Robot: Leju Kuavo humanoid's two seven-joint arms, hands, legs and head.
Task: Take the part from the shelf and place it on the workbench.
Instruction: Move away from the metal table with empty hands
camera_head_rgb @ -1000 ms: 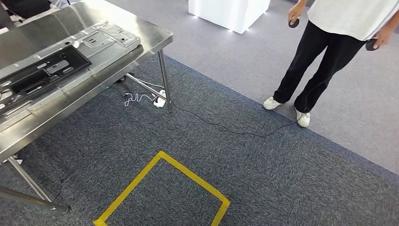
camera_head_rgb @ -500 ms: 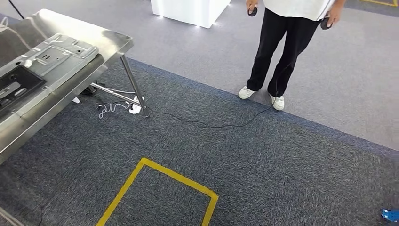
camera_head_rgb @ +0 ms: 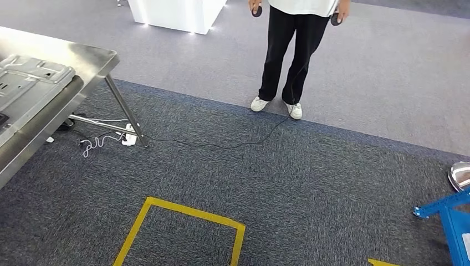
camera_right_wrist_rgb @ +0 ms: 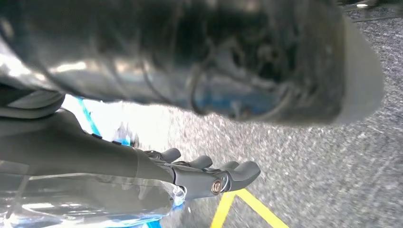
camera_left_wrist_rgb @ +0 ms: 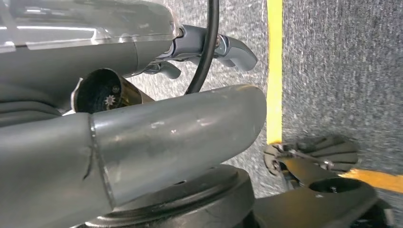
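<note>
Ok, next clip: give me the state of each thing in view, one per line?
Workbench: standing, metal panel lying flat on it.
Cable: trailing loose across the carpet.
Left hand: hanging over the floor, holding nothing.
Right hand: hanging, fingers lightly curled, holding nothing.
Person: standing on the carpet.

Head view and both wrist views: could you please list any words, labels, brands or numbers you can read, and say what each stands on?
None can be read.
The metal panel on the steel table: no print visible.
The yellow floor tape and blue frame: no lettering visible.
The wrist views are blurred, with no text.
</note>
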